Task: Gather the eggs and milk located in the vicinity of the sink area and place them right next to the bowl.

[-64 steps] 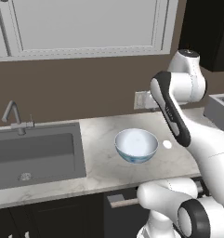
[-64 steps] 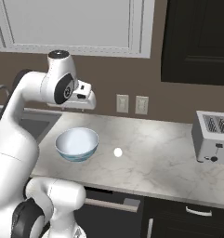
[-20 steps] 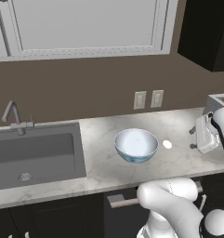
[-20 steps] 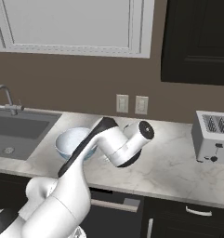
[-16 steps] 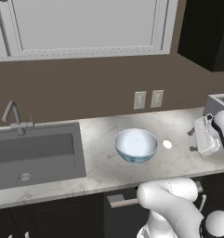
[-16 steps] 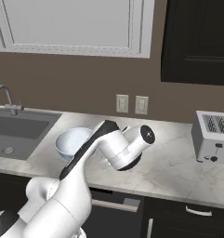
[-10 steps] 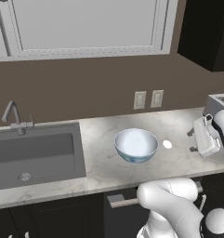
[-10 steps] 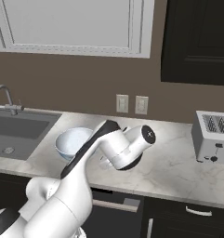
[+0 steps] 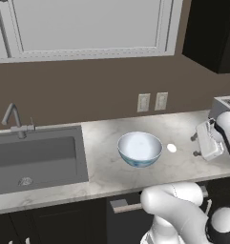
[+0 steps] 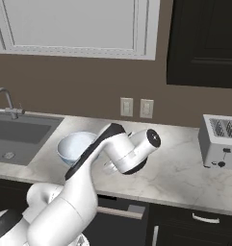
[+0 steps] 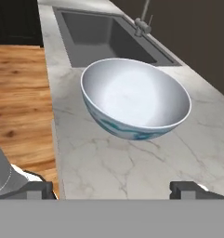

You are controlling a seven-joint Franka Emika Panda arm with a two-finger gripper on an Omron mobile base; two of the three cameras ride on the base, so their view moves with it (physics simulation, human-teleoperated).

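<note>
White egg rests on the counter just right of the bowl, between it and the end effector. That end effector stands wide open and empty, facing the bowl.

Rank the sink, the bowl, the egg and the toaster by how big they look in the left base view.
1. sink, clearly largest.
2. bowl.
3. toaster: cut off by the picture edge, so its rank against the bowl is unsure.
4. egg, smallest.

The bowl stands on the counter, right of the sink. An egg lies just right of the bowl. A toaster sits farther right, well apart.
</note>
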